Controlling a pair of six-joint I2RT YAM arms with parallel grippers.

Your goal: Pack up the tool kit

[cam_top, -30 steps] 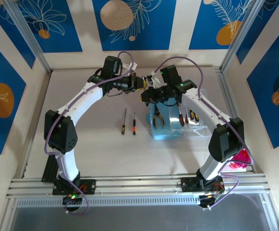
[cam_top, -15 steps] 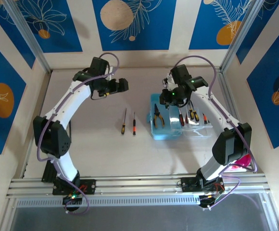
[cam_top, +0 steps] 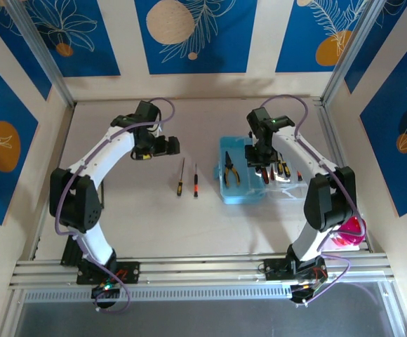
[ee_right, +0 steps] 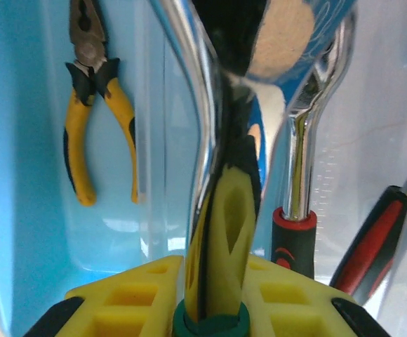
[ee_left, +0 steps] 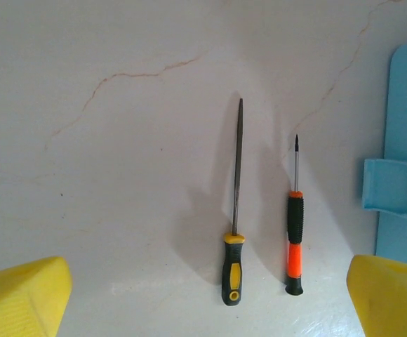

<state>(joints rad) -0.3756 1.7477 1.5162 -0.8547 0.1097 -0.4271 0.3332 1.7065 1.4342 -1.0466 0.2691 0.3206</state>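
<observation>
The tool kit's light-blue case point(cam_top: 242, 194) lies open right of centre, its clear lid point(cam_top: 288, 185) folded out to the right. Yellow-handled pliers point(cam_top: 231, 170) point(ee_right: 91, 105) lie inside. My right gripper point(cam_top: 258, 156) point(ee_right: 214, 298) hangs over the case, shut on a chrome tool with a yellow-black handle point(ee_right: 231, 210). Beside it lie a red-black handled chrome tool point(ee_right: 292, 235) and a red-black screwdriver point(ee_right: 372, 246). My left gripper point(cam_top: 167, 145) point(ee_left: 207, 302) is open, hovering above a yellow-black screwdriver point(ee_left: 234, 267) point(cam_top: 180, 177) and an orange-black screwdriver point(ee_left: 295, 239) point(cam_top: 196, 180) on the table.
The case's blue edge and latch point(ee_left: 400, 193) sit just right of the two screwdrivers. More red and yellow handled tools point(cam_top: 281, 168) rest on the lid side. A pink object point(cam_top: 351, 232) lies by the right arm's base. Walls close in the table on three sides.
The grippers were together at the centre back. The left one opened and drew back left over the screwdrivers; the right one swung right and down over the case with the tool.
</observation>
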